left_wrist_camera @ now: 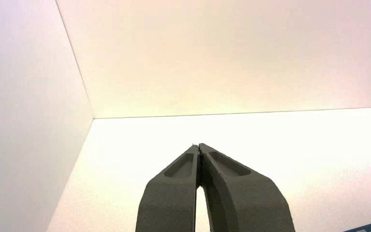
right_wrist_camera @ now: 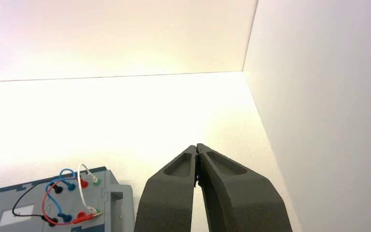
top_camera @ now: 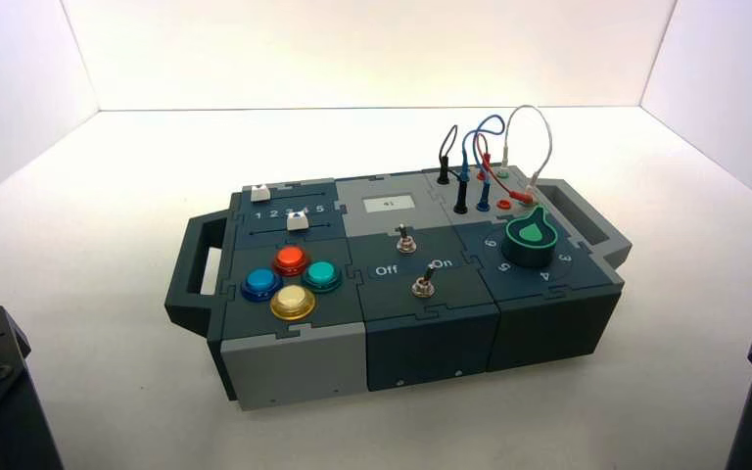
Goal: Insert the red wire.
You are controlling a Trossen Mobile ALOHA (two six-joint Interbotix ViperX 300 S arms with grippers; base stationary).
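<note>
The task stood at its opening step: neither arm had approached the box (top_camera: 392, 294), which rested on the white counter (top_camera: 108, 255).

The left gripper (left_wrist_camera: 199, 147) was parked at the near left, clear of the box, its fingers (left_wrist_camera: 174, 193) pressed together at the tips and holding nothing. The right gripper (right_wrist_camera: 196, 147) was parked at the near right in the same condition: fingers (right_wrist_camera: 236, 193) closed tip to tip, empty.

The red wire (right_wrist_camera: 46, 205) sat in the socket panel at the far right corner of the box, beside the green knob (top_camera: 532, 238). One plug appeared seated in a socket. The other plug (top_camera: 521, 196) lay flat on the panel, unplugged, close to an empty red socket (top_camera: 502, 204). The blue wire (top_camera: 480, 132), black wire (top_camera: 446, 142) and white wire (top_camera: 529, 122) looped close around it.

Judged from this layout, the right gripper was the nearer one. The next move called for opening its fingers, reaching forward over the knob, and closing on the body of the loose plug without snagging the neighbouring loops. The plug would then need raising upright and aligning over the empty socket before pressing down.
</note>
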